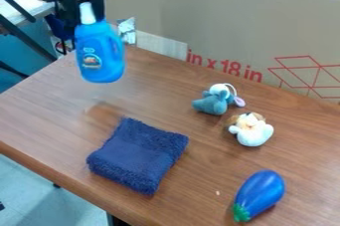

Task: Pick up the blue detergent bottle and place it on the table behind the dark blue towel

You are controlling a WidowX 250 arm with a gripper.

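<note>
Bottle: blue, with a white cap and a printed label on its front; upright, held up over the far left part of the wooden worktop.
Pincer: black, at the upper left, clamped on the bottle at its cap end; the jaws are parted only as far as what they grip allows, and the body of the bottle hangs below them.
Cloth: dark blue, thick and fluffy, folded into a pad, lying flat on the worktop, nearer the camera than the bottle.
Grey-blue soft toy: small, with a white part and a bit of pink, lying right of the bottle and beyond the cloth.
White soft toy: small and rounded, with some tan and brown on top, near the grey-blue one but apart from it.
Eggplant: shiny blue, green at the stem end, lying on its side near the worktop's front, the stem end towards the camera.
Cardboard: a brown sheet with red print, standing along the far edge.
</note>
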